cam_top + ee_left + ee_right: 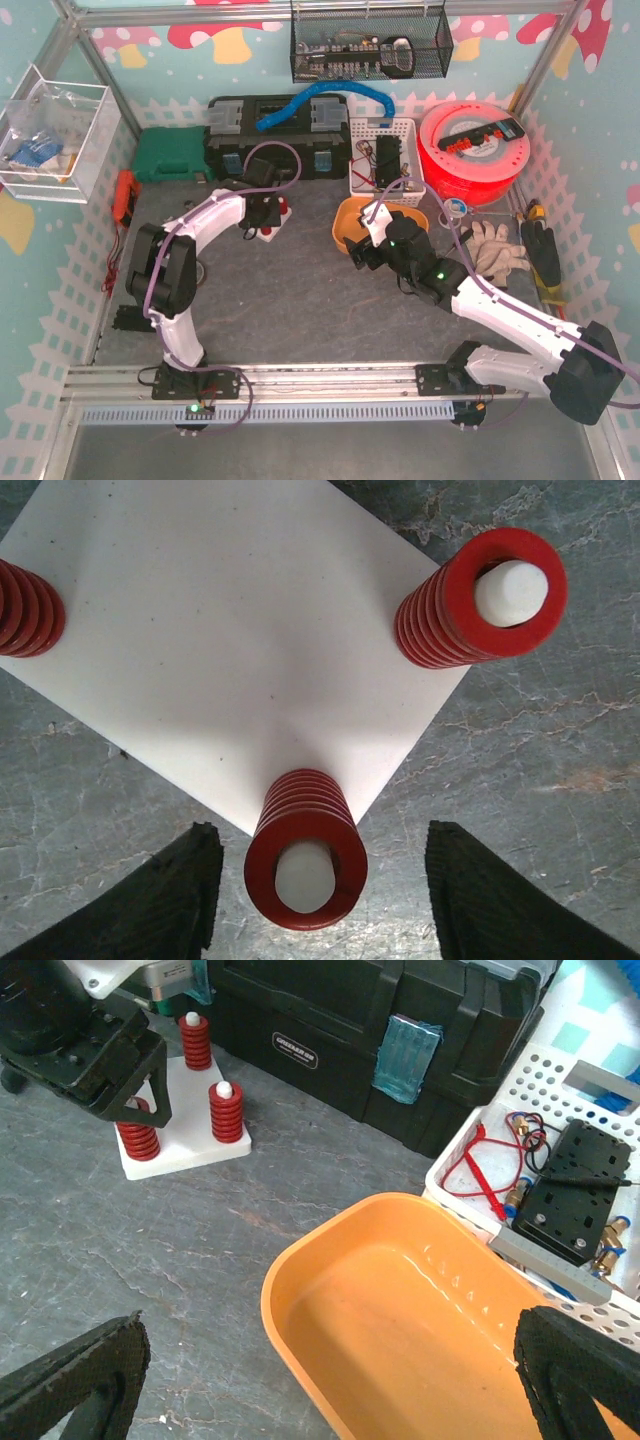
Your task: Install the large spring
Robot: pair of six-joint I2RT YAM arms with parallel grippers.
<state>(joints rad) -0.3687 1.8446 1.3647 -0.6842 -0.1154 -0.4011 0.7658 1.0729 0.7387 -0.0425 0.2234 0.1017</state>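
Observation:
A white base plate (230,630) holds three white pegs, each with a red spring round it. The nearest spring (305,845) stands on the plate's near corner, between the fingers of my left gripper (318,910), which is open and not touching it. The others stand at the right corner (490,595) and the left edge (25,610). In the top view the left gripper (262,212) hangs over the plate (272,235). My right gripper (325,1385) is open and empty above the orange tub (300,1260), which holds nothing.
A black toolbox (275,135) stands behind the plate. A white basket (385,155) with wires and a black part sits right of it. A red spool (475,150), gloves (495,250) and a green case (170,155) lie around the grey mat.

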